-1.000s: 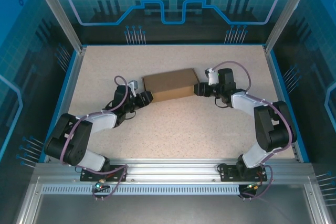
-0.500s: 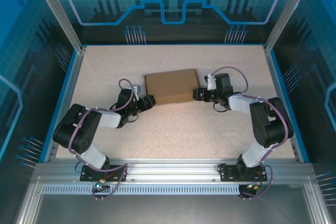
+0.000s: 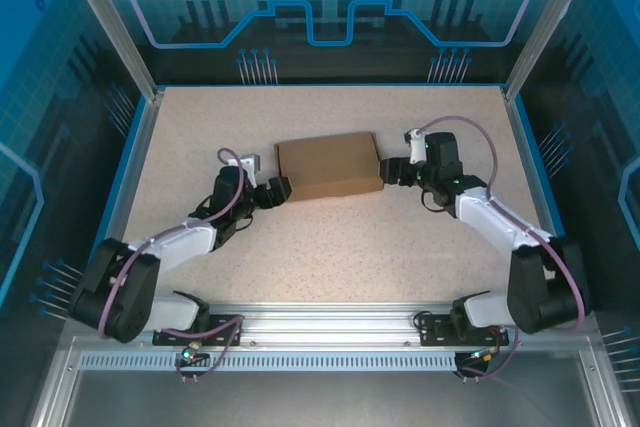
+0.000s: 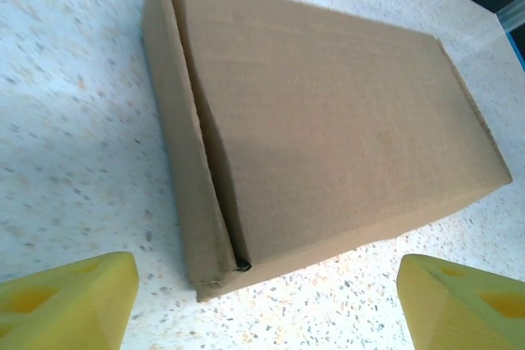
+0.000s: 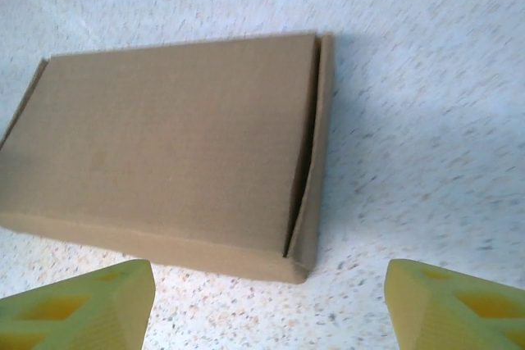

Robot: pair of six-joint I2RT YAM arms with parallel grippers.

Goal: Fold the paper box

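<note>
The paper box (image 3: 329, 165) lies closed and flat on the speckled table, a shallow brown cardboard rectangle. My left gripper (image 3: 278, 190) sits just off its left end, open, with nothing between its yellow fingertips (image 4: 70, 301). In the left wrist view the paper box (image 4: 328, 129) shows a side flap standing slightly proud along its left edge. My right gripper (image 3: 390, 172) is just off the right end, open and empty. In the right wrist view the paper box (image 5: 172, 137) has a narrow gap beside its right flap, and my yellow fingertips (image 5: 455, 305) stay short of it.
The speckled table (image 3: 330, 247) is ringed by a blue rim (image 3: 130, 167) and metal frame posts. An aluminium rail (image 3: 320, 322) with both arm bases runs along the near edge. Bare tabletop lies behind and in front of the box.
Both grippers have opened wider and drawn back a little from the box's ends. The box has settled flat and barely shifted.
</note>
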